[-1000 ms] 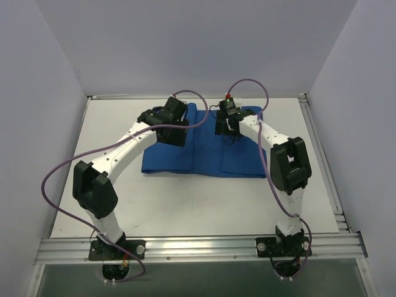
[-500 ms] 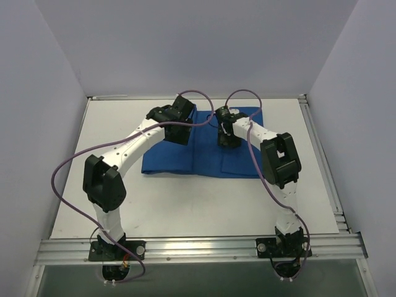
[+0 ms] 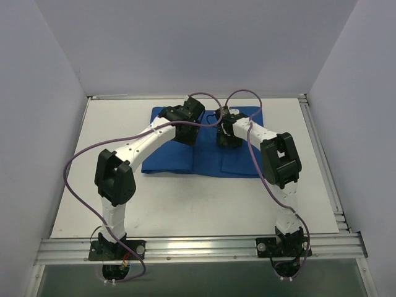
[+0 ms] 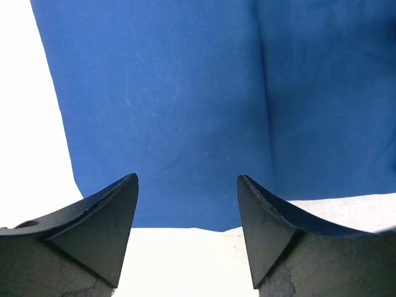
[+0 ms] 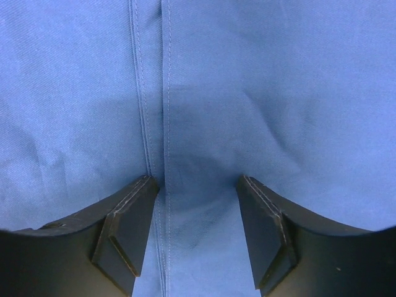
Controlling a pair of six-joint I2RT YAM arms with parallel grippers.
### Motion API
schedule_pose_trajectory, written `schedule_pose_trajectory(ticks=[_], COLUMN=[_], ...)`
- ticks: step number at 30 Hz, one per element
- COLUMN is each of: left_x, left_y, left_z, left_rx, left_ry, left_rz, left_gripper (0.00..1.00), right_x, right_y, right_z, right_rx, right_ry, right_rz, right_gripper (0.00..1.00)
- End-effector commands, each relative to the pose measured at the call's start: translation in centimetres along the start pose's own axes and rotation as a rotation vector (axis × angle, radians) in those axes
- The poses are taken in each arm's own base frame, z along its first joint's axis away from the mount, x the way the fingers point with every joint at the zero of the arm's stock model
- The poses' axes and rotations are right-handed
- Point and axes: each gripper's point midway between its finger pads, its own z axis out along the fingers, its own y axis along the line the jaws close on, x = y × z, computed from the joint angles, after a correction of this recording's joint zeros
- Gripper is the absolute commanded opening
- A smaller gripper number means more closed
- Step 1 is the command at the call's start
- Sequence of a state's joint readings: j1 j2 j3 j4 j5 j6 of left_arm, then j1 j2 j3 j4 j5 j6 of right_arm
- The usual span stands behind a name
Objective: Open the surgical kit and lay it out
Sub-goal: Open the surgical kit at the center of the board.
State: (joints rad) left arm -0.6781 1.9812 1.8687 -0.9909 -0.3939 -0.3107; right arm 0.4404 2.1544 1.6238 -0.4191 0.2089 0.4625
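While top cam hides fingertips, wrist cams show left gripper (image 4: 187, 185) & right gripper (image 5: 198, 185) spread over wrap (image 3: 179, 158).

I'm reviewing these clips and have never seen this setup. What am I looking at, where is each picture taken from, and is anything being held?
Two white robot arms are bolted at the near edge of a white table. The overhead picture looks down from behind them. The other two come from cameras on each wrist, looking past that arm's own dark jaws. A folded blue cloth wrap lies flat on the table; no tray or instruments show. The left gripper hangs open over the wrap's edge. The right gripper is open too, just above a stitched seam. Nothing is held.
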Motion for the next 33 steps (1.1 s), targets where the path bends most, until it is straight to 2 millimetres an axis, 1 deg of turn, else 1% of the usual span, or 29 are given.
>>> schedule_pose_trajectory(ticks=[1, 2, 3, 4, 5, 8, 11, 15, 18, 19, 21, 23, 25, 26, 27, 29, 30, 32, 33], left_x=[-1.5, -1.3, -1.3, -1.3, -1.4, -1.6, -1.6, -1.2, -1.2, -1.1, -1.0, -0.9, -0.9, -0.9, -0.8, -0.9, -0.8, -0.9, -1.0], left_y=[0.3, 0.1, 0.0, -0.1, -0.3, -0.4, -0.3, 0.0, -0.1, -0.2, -0.3, -0.3, -0.3, -0.4, -0.4, -0.6, -0.6, -0.9, -0.9], left_z=[-0.7, -0.1, 0.0, 0.2, 0.3, 0.3, 0.0, 0.0, -0.2, -0.1, 0.0, 0.1, 0.1, 0.1, 0.2, 0.3, 0.4, 0.7, 0.7], left_rx=[-0.016, -0.018, -0.017, -0.018, -0.016, -0.009, -0.005, -0.009, 0.004, 0.006, 0.006, 0.005, 0.009, 0.011, 0.011, 0.013, 0.015, 0.019, 0.023], left_ry=[-0.031, -0.020, -0.018, -0.015, -0.014, -0.015, -0.020, -0.017, -0.023, -0.020, -0.015, -0.011, -0.009, -0.009, -0.007, -0.006, -0.003, 0.002, 0.001], left_rz=[-0.007, -0.002, -0.001, 0.000, 0.000, -0.003, -0.005, -0.009, -0.020, -0.020, -0.023, -0.024, -0.030, -0.030, -0.034, -0.035, -0.036, -0.035, -0.035], left_gripper=[0.74, 0.74, 0.74, 0.74, 0.74, 0.74, 0.74, 0.74, 0.74, 0.74, 0.74, 0.74, 0.74, 0.74, 0.74, 0.74, 0.74, 0.74, 0.74], right_x=[-0.5, -0.4, -0.3, 0.3, 0.3, 0.7, 0.4, 0.8, 1.2, 1.7, 2.1, 2.4, 1.9, 1.8, 1.3, 0.7, 0.5, -0.1, -0.6], right_y=[-0.1, 0.0, 0.1, 0.1, 0.2, 0.6, 1.2, 1.9, 1.4, 0.7, 0.0, -0.8, -1.0, -1.3, -1.3, -1.6, -1.8, -2.0, -2.0], right_z=[-2.3, -2.2, -2.0, -1.3, -1.2, -0.7, -0.9, -0.9, -0.6, -0.3, -0.1, -0.2, -0.9, -1.1, -1.4, -1.7, -1.8, -2.1, -2.5], right_rx=[-0.014, -0.019, -0.020, -0.011, -0.013, -0.027, -0.056, -0.103, -0.076, -0.037, 0.002, 0.030, 0.026, 0.033, 0.032, 0.037, 0.041, 0.047, 0.047], right_ry=[-0.024, -0.018, -0.013, 0.009, 0.014, 0.021, 0.007, 0.025, 0.040, 0.059, 0.068, 0.064, 0.038, 0.029, 0.016, 0.002, 0.004, -0.006, -0.017], right_rz=[0.010, 0.004, 0.000, -0.015, -0.018, -0.014, -0.011, -0.016, -0.010, -0.016, -0.025, -0.026, -0.018, -0.016, -0.010, -0.005, -0.008, -0.012, -0.012], right_gripper=[0.57, 0.57, 0.58, 0.58, 0.58, 0.58, 0.58, 0.58, 0.57, 0.56, 0.55, 0.52, 0.46, 0.40, 0.28, 0.17, 0.15, 0.13, 0.09])
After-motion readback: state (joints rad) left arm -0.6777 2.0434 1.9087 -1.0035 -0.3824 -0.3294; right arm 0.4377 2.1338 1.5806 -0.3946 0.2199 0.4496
